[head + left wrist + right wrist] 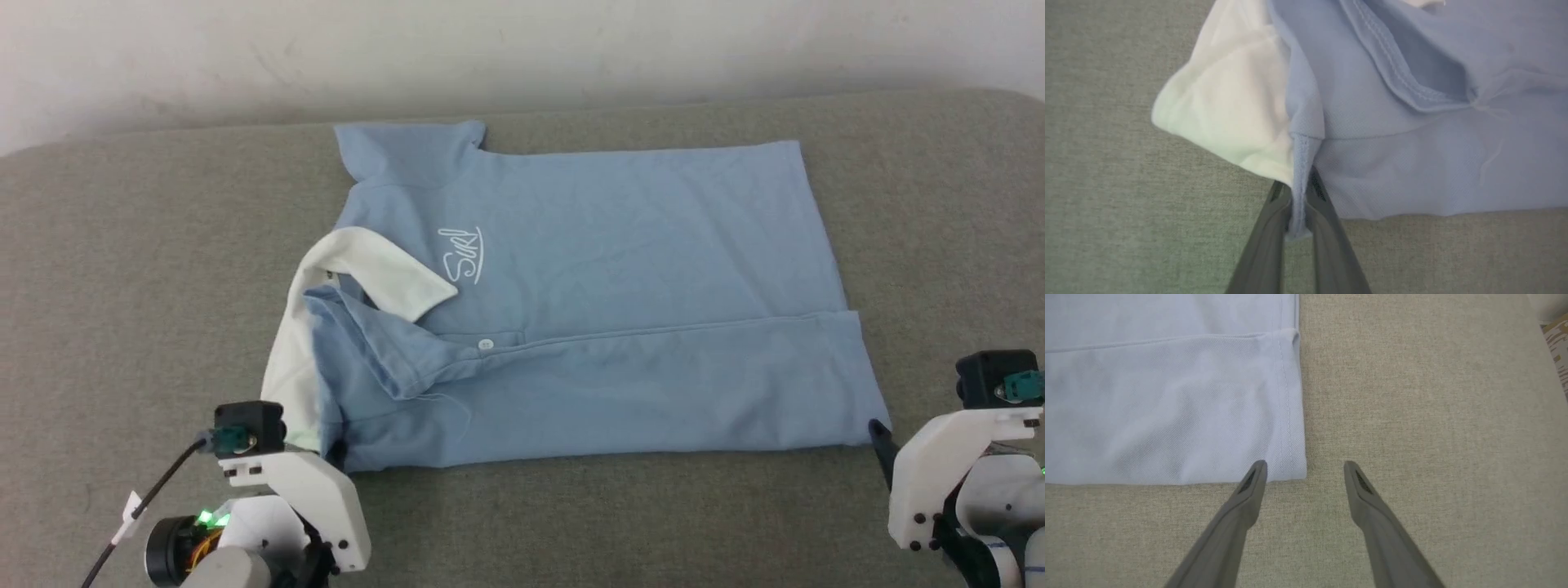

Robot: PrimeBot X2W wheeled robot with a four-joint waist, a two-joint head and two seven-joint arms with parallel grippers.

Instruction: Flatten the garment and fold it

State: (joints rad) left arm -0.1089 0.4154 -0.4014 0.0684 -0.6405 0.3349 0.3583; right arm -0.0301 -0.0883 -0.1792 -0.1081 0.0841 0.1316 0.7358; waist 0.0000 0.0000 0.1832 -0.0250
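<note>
Left jaws pinch garment (1412, 163); right jaws spread over upholstery (1412, 396).

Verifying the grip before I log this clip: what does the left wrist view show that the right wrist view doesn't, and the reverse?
Left wrist view: the left gripper shut on a seamed blue edge of the garment, right beside the white collar.
Right wrist view: the right gripper open and holding nothing, one fingertip at the garment's hemmed corner, the other over bare surface.
Both: light blue knit lying on the grey fabric surface.
</note>
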